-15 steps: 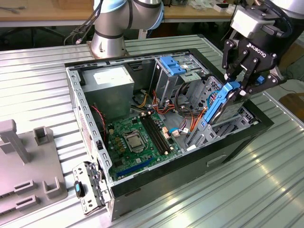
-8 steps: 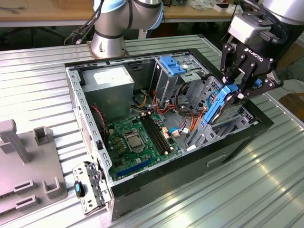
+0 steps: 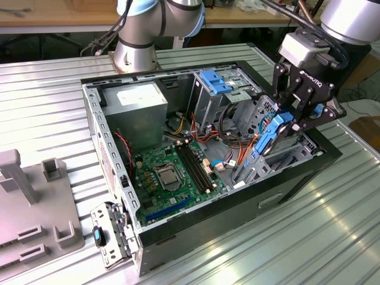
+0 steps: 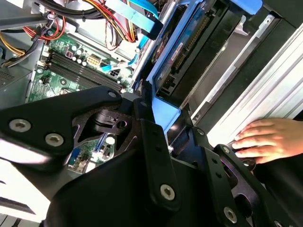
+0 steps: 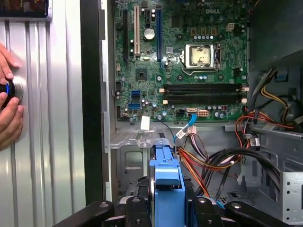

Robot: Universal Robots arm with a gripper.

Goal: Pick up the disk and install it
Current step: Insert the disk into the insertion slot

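Clearly the disk [image 3: 270, 135] is off the table and in the gripper [image 3: 289, 122], held above the drive bay [image 3: 285, 155] at the end of the open case [image 3: 323, 155] on the exterior view's right. It stands on edge rather than flat. Its long axis runs steeply, from the upper end between the fingers down toward the exterior view's left. The lower end dips just inside the case, near the orange and red cables beside the motherboard [image 3: 172, 172]. The blue carrier faces outward along that slant.

The black fingers are closed on the carrier, one on each side of it. In the first wrist view they flank the blue frame closely, with no gap showing.

The arm [image 3: 350, 18] comes in from the top of the exterior view's right. Its wrist is bent down so the gripper points into the case almost straight down. Its base [image 3: 138, 44] stands behind the case on the ribbed table [image 3: 332, 237].

A person's hand [image 4: 265, 139] rests on the table beside the case, fingers at a round knob [image 5: 10, 91].
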